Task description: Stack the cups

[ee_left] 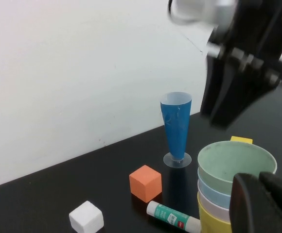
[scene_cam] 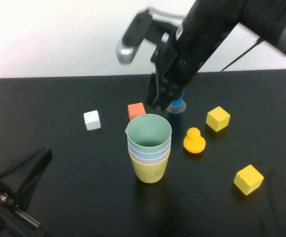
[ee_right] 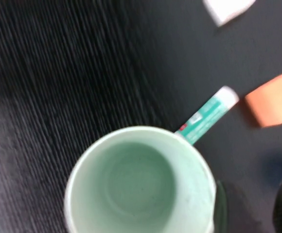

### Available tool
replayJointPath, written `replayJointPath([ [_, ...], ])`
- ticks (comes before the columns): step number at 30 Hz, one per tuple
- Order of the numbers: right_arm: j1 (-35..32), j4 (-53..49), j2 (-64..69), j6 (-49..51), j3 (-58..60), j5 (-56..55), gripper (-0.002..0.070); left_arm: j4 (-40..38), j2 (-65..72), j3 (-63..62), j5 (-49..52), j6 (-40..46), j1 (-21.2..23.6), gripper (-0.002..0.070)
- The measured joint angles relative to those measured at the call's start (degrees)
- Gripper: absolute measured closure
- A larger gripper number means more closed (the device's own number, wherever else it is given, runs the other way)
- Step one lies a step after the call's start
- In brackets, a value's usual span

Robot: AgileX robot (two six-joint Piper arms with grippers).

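Note:
Four cups stand nested in one stack at the table's middle: the yellow cup [scene_cam: 150, 172] at the bottom, then the pale pink cup [scene_cam: 151, 159], the light blue cup [scene_cam: 147, 151] and the pale green cup [scene_cam: 149, 132] on top. The stack also shows in the left wrist view [ee_left: 236, 162], and the green cup shows from above in the right wrist view [ee_right: 138, 179]. My right gripper [scene_cam: 158, 101] hangs just behind and above the stack, open and empty [ee_right: 253, 208]. My left gripper [scene_cam: 43, 157] is parked at the front left, shut and empty [ee_left: 258, 182].
A tall blue cone glass [scene_cam: 176, 101] stands right behind the stack, under the right arm. An orange cube [scene_cam: 136, 110], a white cube [scene_cam: 91, 120], a yellow duck [scene_cam: 194, 140] and two yellow cubes [scene_cam: 218, 118] [scene_cam: 248, 179] lie around. A glue stick [ee_left: 172, 216] lies behind the stack.

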Motion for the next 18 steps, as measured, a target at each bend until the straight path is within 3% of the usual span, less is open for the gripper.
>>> replayJointPath([
  [4, 0.0, -0.5, -7.0, 0.1, 0.0, 0.0, 0.0498, -1.9, 0.0, 0.0, 0.9, -1.0, 0.0, 0.0674],
  [10, 0.1, -8.0, -22.9, 3.3, 5.3, 0.0, 0.0637, -5.3, 0.0, -2.6, 8.3, -1.7, 0.0, 0.0674],
  [18, 0.1, -20.5, -50.2, 9.5, 32.4, -2.5, 0.0677, -3.9, 0.0, -4.7, 15.1, -1.7, 0.0, 0.0674],
])
